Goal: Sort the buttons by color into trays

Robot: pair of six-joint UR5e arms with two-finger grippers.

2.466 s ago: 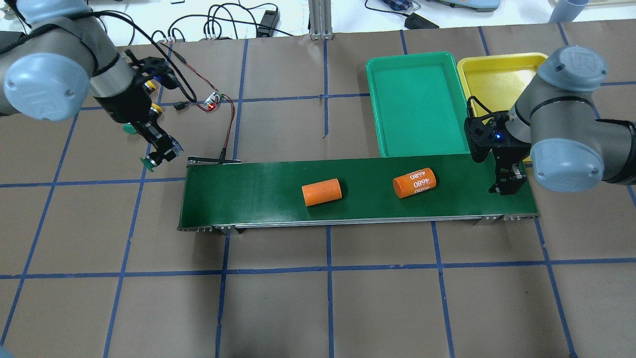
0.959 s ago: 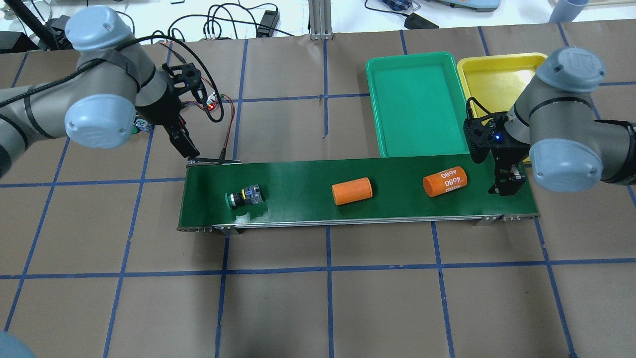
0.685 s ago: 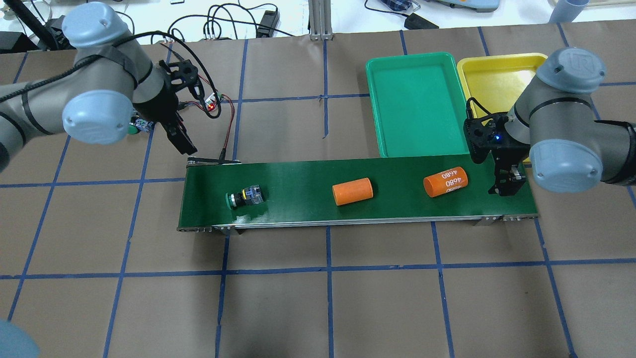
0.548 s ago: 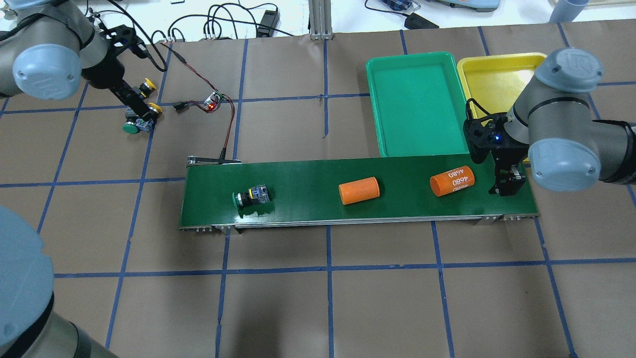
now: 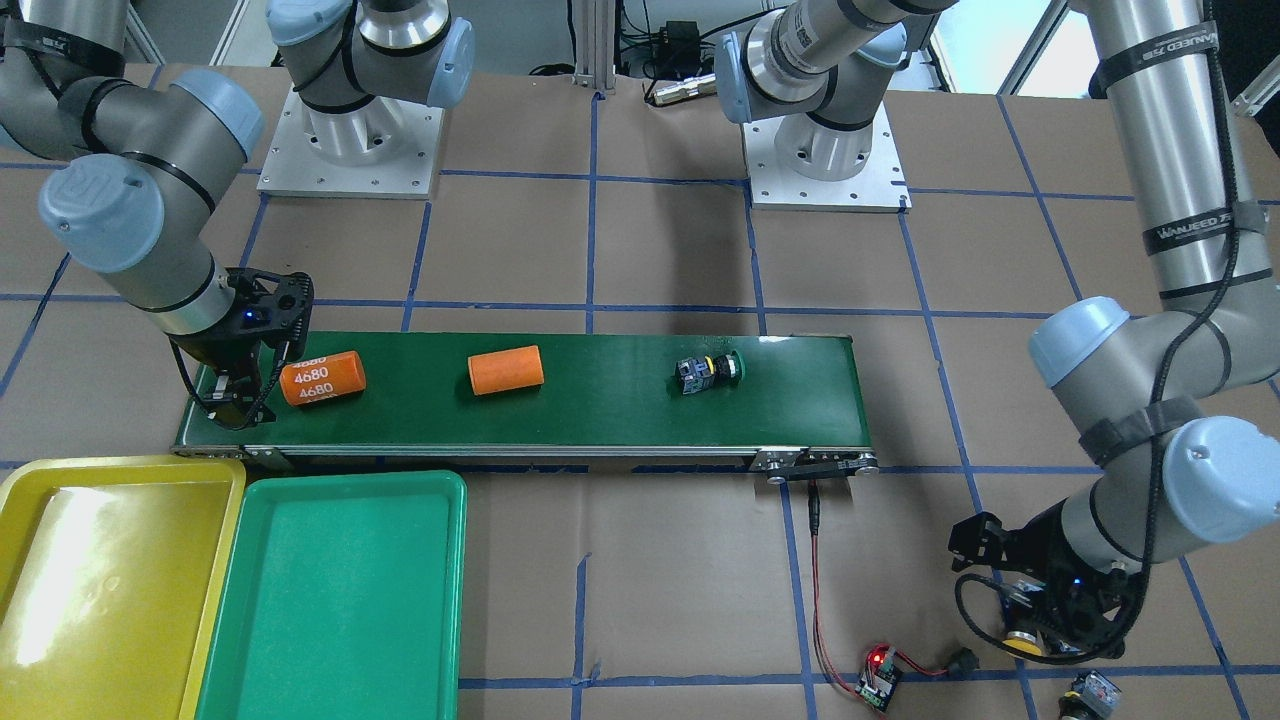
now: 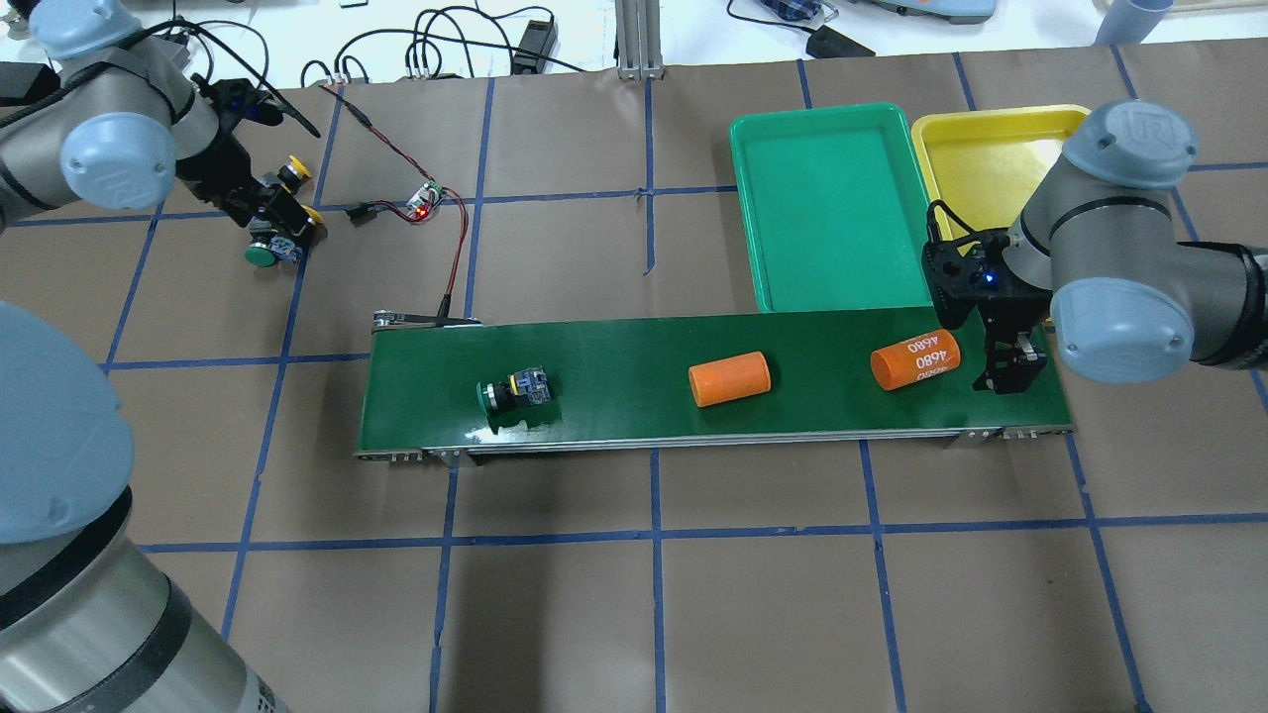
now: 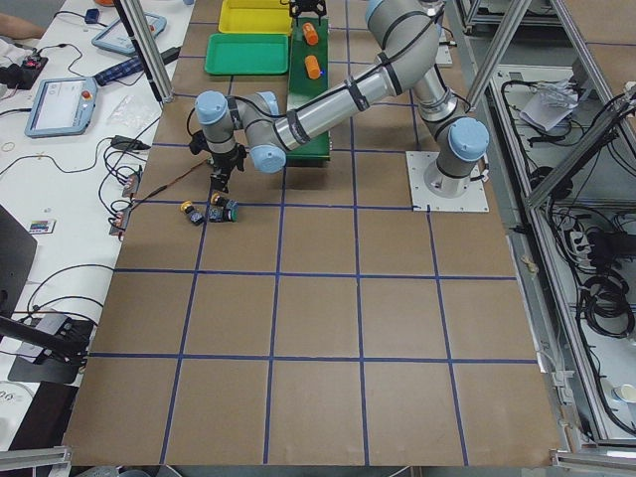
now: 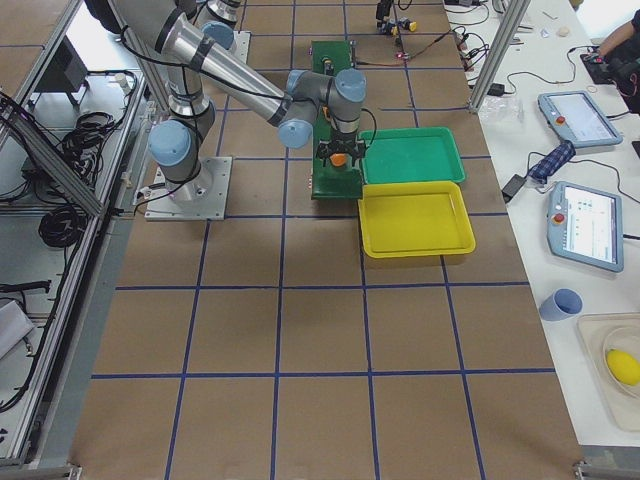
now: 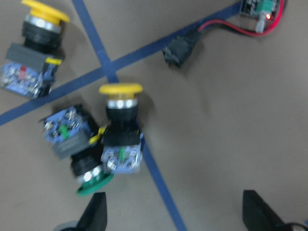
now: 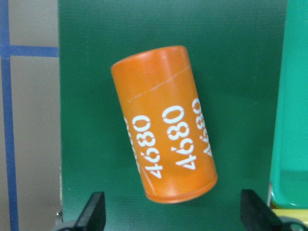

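While the left hand (image 9: 175, 214) hangs spread above three buttons (image 9: 120, 130), the right hand (image 10: 174, 214) gapes empty over an orange cylinder (image 10: 163, 122).

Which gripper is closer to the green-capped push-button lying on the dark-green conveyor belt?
Left. The left gripper hangs over the loose buttons off the end of the conveyor belt where the green-capped push-button lies; the right gripper is at the opposite end, beyond both orange cylinders.

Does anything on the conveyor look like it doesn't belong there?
Yes: a plain orange cylinder and an orange cylinder marked 4680 lie on the dark-green conveyor belt with the green-capped push-button; neither is a button.
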